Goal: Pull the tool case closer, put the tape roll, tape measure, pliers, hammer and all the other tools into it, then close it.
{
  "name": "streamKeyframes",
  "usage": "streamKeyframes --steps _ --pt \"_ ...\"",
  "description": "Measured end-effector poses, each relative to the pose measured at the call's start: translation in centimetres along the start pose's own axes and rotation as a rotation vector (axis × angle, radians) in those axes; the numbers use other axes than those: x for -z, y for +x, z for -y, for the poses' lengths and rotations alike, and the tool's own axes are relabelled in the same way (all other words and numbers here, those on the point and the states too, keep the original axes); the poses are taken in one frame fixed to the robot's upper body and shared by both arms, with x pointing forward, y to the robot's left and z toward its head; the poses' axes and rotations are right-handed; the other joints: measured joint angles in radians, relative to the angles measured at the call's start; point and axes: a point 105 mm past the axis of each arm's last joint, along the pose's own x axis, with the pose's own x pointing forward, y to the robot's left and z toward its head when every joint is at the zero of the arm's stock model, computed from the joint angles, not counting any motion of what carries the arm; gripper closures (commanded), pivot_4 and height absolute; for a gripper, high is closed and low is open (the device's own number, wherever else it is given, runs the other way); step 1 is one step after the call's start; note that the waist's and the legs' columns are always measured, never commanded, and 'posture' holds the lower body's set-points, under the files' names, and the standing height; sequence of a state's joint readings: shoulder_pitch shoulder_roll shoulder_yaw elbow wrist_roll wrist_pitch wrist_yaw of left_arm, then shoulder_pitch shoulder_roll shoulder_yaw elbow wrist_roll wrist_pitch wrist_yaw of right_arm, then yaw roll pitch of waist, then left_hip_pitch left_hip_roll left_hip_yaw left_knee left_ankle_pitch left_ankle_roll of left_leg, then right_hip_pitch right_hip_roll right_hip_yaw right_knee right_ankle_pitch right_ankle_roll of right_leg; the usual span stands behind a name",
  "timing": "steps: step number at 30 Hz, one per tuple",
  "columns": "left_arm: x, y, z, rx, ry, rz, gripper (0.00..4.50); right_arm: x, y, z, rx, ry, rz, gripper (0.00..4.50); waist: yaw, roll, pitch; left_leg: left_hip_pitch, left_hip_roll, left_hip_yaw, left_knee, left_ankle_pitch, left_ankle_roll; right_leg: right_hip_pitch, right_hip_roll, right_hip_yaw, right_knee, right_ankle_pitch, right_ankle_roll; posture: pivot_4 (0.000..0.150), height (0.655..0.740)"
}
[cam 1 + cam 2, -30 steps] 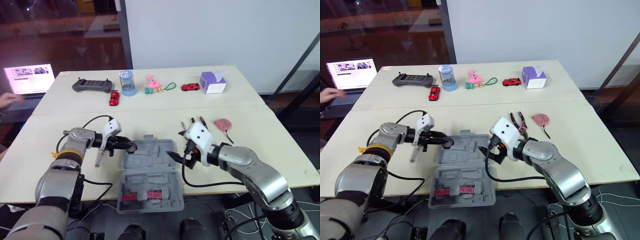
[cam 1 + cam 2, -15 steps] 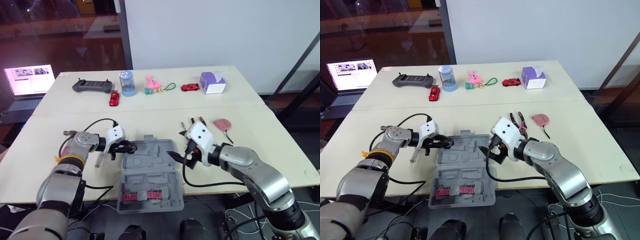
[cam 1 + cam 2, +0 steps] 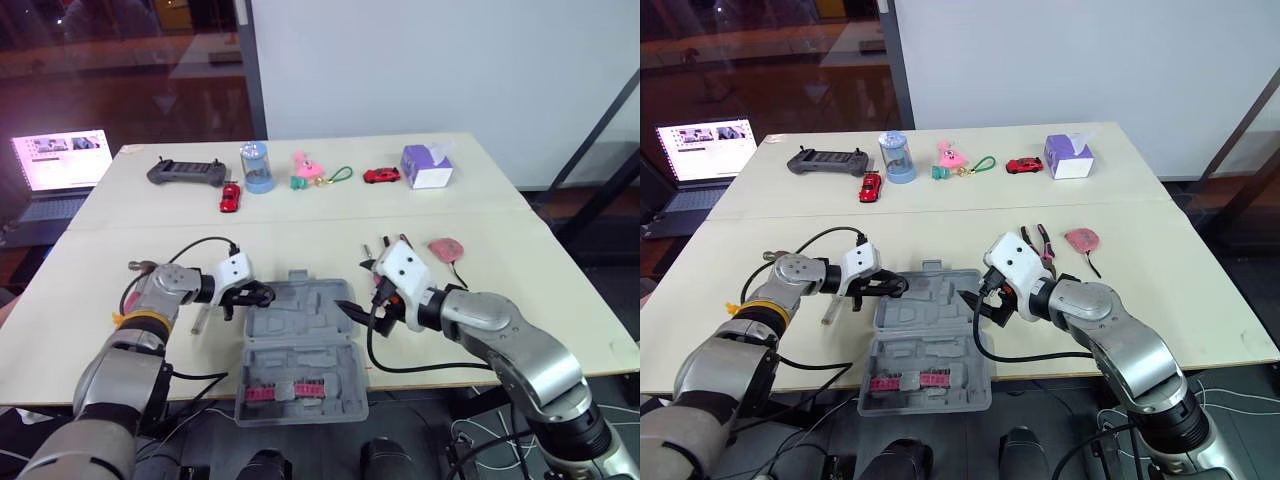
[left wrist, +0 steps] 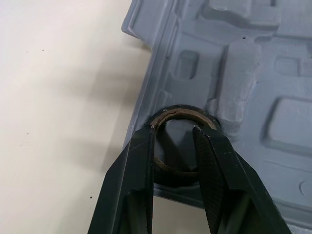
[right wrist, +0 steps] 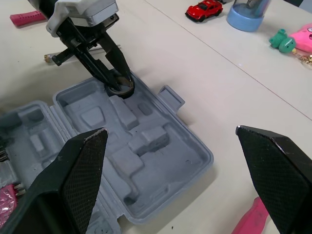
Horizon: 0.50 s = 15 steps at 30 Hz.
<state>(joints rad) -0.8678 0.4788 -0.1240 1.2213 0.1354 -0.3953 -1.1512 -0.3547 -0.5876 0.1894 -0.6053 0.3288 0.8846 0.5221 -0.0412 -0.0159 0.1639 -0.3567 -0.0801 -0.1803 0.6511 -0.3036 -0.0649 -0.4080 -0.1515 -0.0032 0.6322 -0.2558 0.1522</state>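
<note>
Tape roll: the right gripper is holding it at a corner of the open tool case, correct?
Wrong arm. It is the left gripper that is holding the tape roll at a corner of the open tool case, as the right wrist view shows.

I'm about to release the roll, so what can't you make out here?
Roll: left wrist view, the left gripper's jaws cover part of it; seated in the case or not, unclear.
Pliers: eye views, the right gripper hides all but the handles.
Tool beside the left arm: partly hidden, too small to name.
Red items in the case: too small to identify.
</note>
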Motion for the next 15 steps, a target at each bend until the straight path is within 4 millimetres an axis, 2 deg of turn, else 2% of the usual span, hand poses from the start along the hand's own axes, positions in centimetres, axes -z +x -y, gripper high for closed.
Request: streamKeyframes --steps 3,9,12,15 --pt "-0.8 -0.9 -0.5 0.008 -0.075 0.059 3.17 -0.1 -0.1 0.1 -0.004 -0.004 0.005 0.00 -0.002 -0.001 0.000 -0.002 0.000 0.000 0.000 0.000 0.000 -0.002 0.000 0.000 0.000 0.000 0.000 0.150 0.7400" --pt "-3.7 -4.5 -2.9 -0.034 -0.101 0.171 3.17 0.4 -0.4 0.5 -0.001 -0.003 -0.004 0.00 -0.003 -0.001 0.001 -0.002 0.000 0.000 0.000 0.000 0.000 -0.002 0.000 0.000 0.000 0.000 0.000 0.150 0.7400" --pt "-3.7 -5.7 -3.1 -0.050 -0.118 0.183 3.17 0.4 -0.4 0.7 -0.002 0.000 0.000 0.00 -0.004 -0.001 0.000 -0.001 0.000 0.000 -0.001 0.000 0.000 -0.002 0.000 0.000 0.000 0.000 0.000 0.150 0.7400" --pt "-2.3 -5.8 -2.4 -0.054 -0.157 0.167 3.17 0.6 -0.3 0.7 -0.007 0.005 -0.002 0.00 -0.003 -0.001 0.000 -0.001 0.000 0.000 -0.001 0.000 0.000 -0.002 0.000 0.000 0.000 0.000 0.000 0.150 0.7400"
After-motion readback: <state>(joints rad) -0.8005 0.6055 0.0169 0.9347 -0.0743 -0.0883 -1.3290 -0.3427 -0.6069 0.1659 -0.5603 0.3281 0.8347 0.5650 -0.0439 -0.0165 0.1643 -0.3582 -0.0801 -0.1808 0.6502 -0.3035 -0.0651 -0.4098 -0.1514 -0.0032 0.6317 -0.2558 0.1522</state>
